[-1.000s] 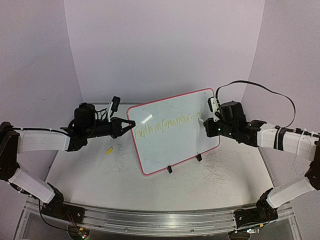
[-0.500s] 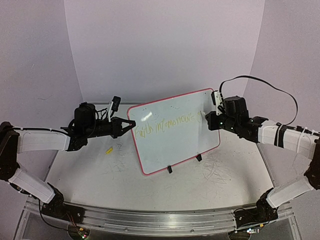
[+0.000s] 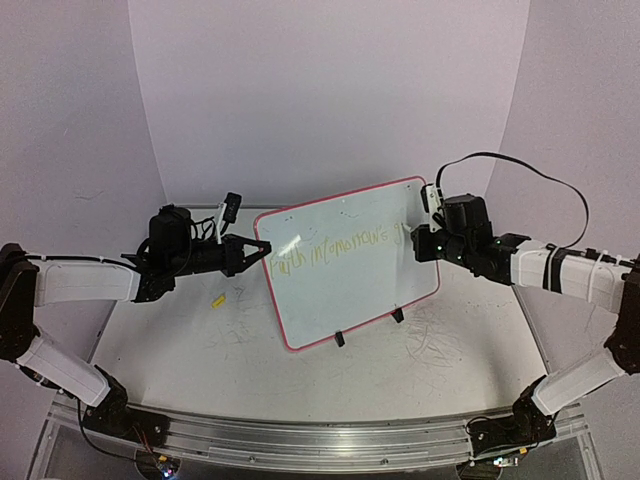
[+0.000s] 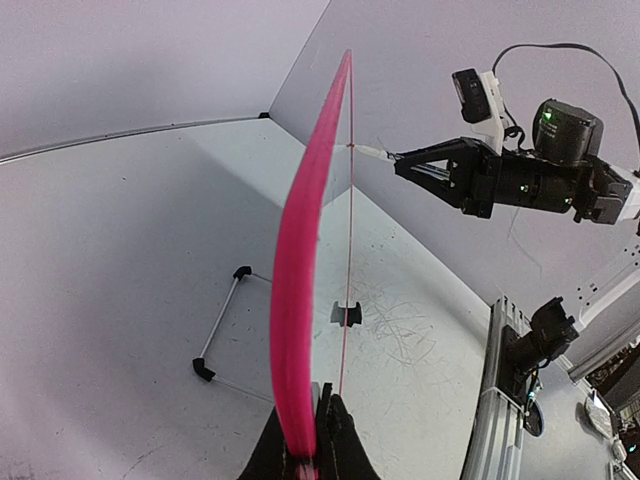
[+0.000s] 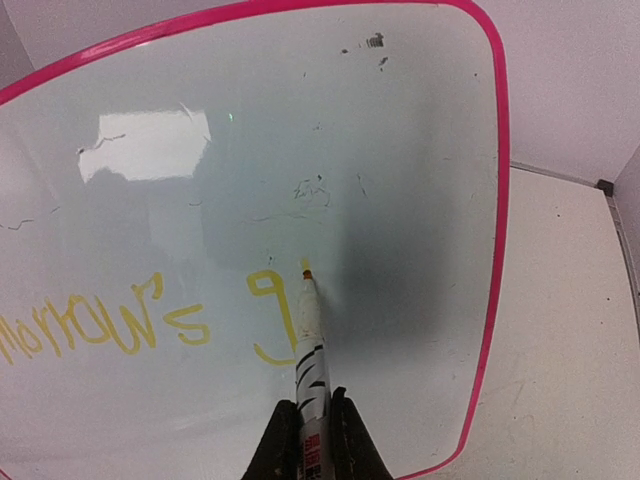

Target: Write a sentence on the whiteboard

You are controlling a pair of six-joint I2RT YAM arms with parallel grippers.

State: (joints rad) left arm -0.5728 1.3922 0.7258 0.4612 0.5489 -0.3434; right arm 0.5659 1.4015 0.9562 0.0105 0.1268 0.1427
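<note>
We are seeing the whiteboard (image 3: 345, 265) standing tilted across the middle of the table (image 3: 300, 385), blocking the straight way between the two arms. The left gripper (image 3: 264, 248) is pinching its left edge and the right gripper (image 3: 413, 243) is holding a marker (image 5: 310, 330) at its right part, crowding both ends. Two black clip feet (image 3: 339, 339) are jutting forward at its base. Open tabletop is stretching toward the arm bases. A small yellow scrap (image 3: 217, 300) is lying left of the board, and a wire leg (image 4: 222, 330) is standing behind it.
</note>
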